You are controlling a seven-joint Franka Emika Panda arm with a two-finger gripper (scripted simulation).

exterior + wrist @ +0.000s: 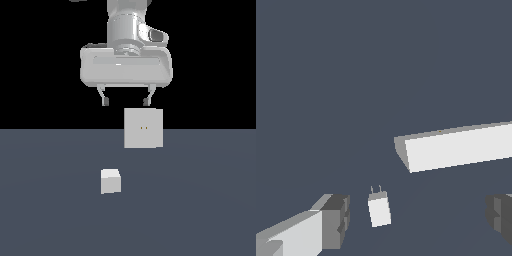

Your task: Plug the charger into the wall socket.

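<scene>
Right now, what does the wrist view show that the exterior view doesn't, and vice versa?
Wrist view only: two thin prongs on the charger, and the wall socket seen edge-on as a slab. Exterior view only: the socket's front face with two tiny dots, and the whole pincer body high above the floor. Both: charger lying loose on the floor, apart from the socket; pincer open and empty.

open surface (200, 210) surrounds the charger (110, 181) on every side, with only the upright wall socket (143, 128) standing behind it, well apart, below the raised gripper (125, 102).
</scene>
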